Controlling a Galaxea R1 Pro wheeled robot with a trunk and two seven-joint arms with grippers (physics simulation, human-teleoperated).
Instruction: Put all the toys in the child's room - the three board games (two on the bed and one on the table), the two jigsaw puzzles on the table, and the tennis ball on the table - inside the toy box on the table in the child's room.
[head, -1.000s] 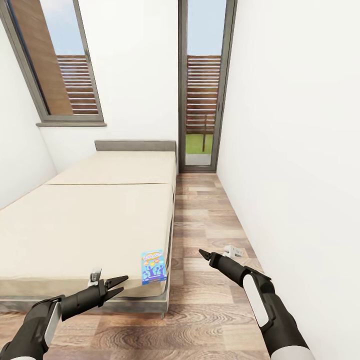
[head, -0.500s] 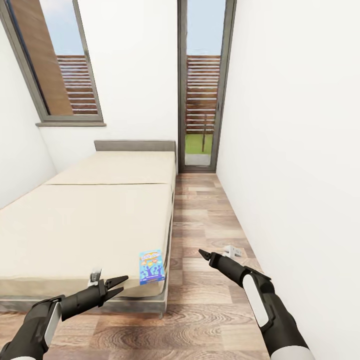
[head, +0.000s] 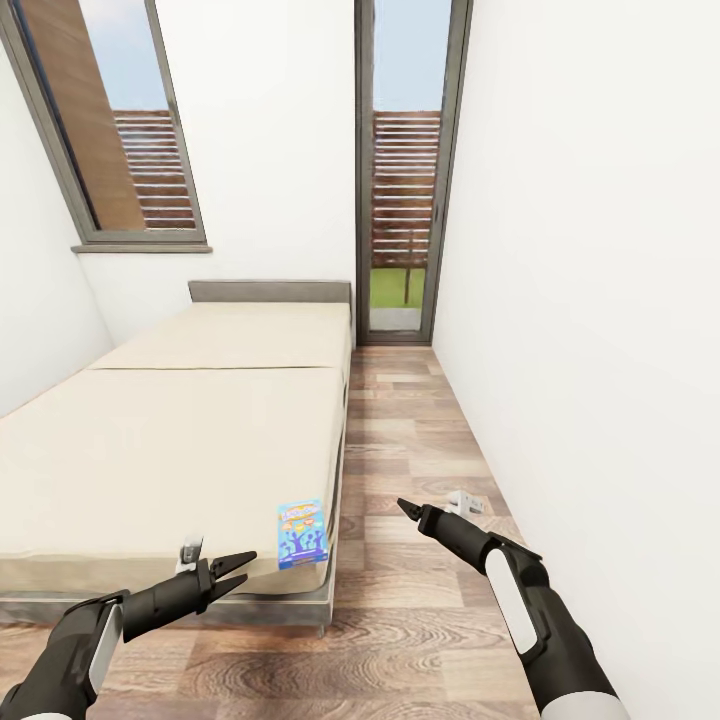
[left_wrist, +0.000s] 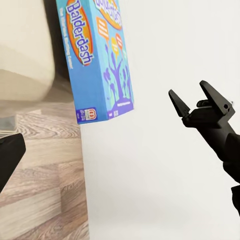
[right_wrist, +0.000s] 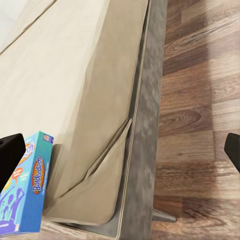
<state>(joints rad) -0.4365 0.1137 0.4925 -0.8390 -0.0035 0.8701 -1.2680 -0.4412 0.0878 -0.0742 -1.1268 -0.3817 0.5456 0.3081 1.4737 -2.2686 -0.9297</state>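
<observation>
Head view: a beige-mattressed bed on a grey frame (head: 200, 420) fills the left of the room. A blue rectangular "Balderdash" board game box (head: 303, 533) lies at the mattress's near corner, at five o'clock on the bed, overhanging the edge beside the brown wood-plank floor (head: 420, 620). The left gripper (head: 236, 568) hangs at seven o'clock, jaws apart and empty, just short of the box. The right gripper (head: 405, 508) hangs over the floor at five o'clock; I cannot tell its jaw state here.

Left wrist view: the box (left_wrist: 97, 55) shows against the white wall (left_wrist: 165, 165); the right gripper (left_wrist: 196, 100) has its jaws spread.

Right wrist view: the box (right_wrist: 24, 192) rests at the mattress corner.
</observation>
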